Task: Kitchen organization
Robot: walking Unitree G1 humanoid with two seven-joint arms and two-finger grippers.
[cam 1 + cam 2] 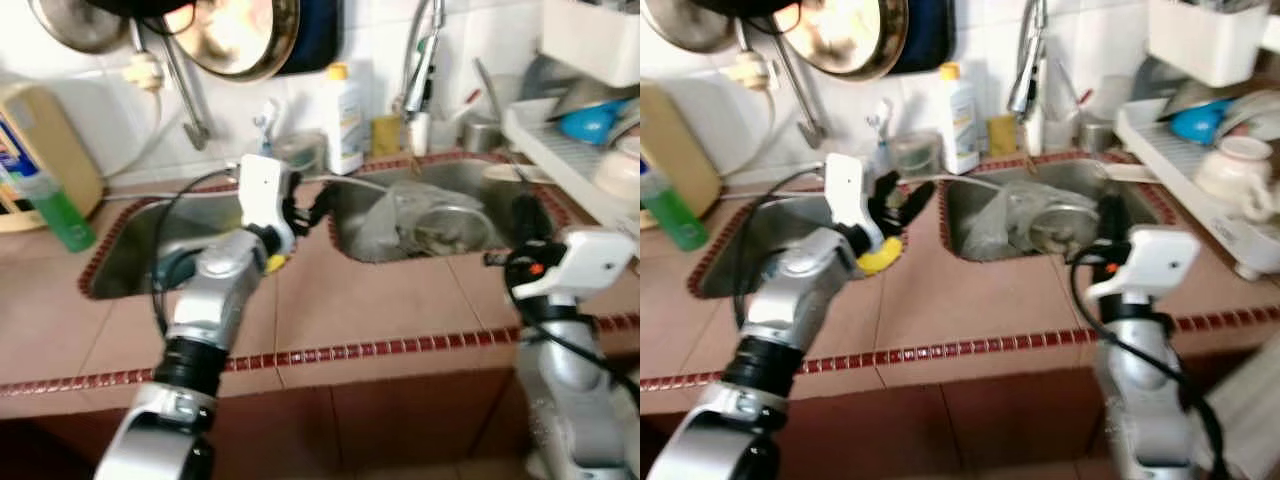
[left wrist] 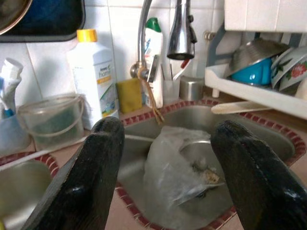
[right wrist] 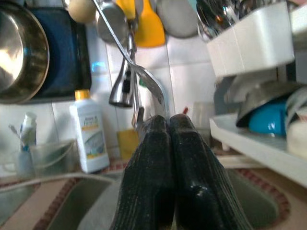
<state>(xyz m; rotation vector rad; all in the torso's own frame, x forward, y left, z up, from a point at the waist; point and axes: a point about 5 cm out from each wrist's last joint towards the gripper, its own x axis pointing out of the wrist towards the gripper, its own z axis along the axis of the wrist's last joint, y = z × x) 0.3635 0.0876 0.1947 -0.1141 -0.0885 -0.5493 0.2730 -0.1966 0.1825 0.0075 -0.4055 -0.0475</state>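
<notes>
1. The left gripper point(image 1: 902, 200) hovers over the tiled strip between the two steel basins, its fingers point(image 2: 96, 177) spread wide and aimed at the crumpled clear plastic bag point(image 2: 175, 167), probably lining up a grab.
2. That bag lies in the right-hand stainless sink point(image 1: 520, 185), at about one o'clock from the left gripper, draped against a round metal bowl point(image 1: 455, 225).
3. The right gripper point(image 1: 527, 222) is poised at the sink's four o'clock rim, fingers pressed together and holding a metal spoon, likely kept clear.
4. A white detergent bottle with a yellow cap point(image 1: 344, 118) stands against the wall at twelve o'clock.
</notes>
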